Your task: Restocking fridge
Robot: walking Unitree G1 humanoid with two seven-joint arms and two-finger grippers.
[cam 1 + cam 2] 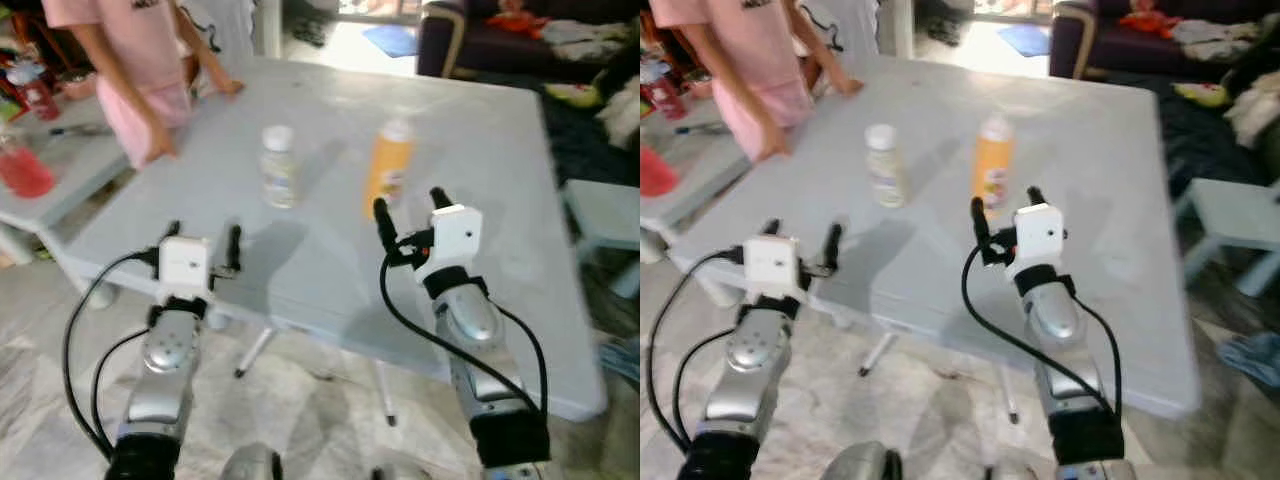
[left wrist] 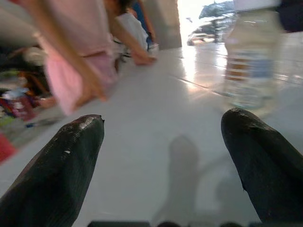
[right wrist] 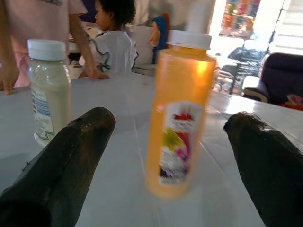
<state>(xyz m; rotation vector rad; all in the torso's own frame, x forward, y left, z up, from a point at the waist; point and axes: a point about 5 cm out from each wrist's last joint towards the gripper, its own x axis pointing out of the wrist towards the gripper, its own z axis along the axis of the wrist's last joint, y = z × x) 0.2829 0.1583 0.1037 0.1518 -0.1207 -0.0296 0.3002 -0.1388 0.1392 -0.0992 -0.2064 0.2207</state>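
Note:
An orange juice bottle [image 1: 388,166] with a white cap stands upright near the middle of the pale grey table [image 1: 480,130]. To its left stands a pale, whitish bottle [image 1: 279,165] with a white cap. My right gripper [image 1: 410,207] is open just in front of the orange bottle [image 3: 177,113], which sits between and beyond its fingers [image 3: 71,161]. My left gripper [image 1: 203,238] is open over the table's near edge, short of the whitish bottle [image 2: 251,56].
A person in a pink top [image 1: 135,55] stands at the table's far left corner with a hand on it. A child [image 3: 113,45] is behind. A low side table [image 1: 60,170] with red bottles is at left, a dark sofa [image 1: 500,40] beyond, a small stool [image 1: 605,215] at right.

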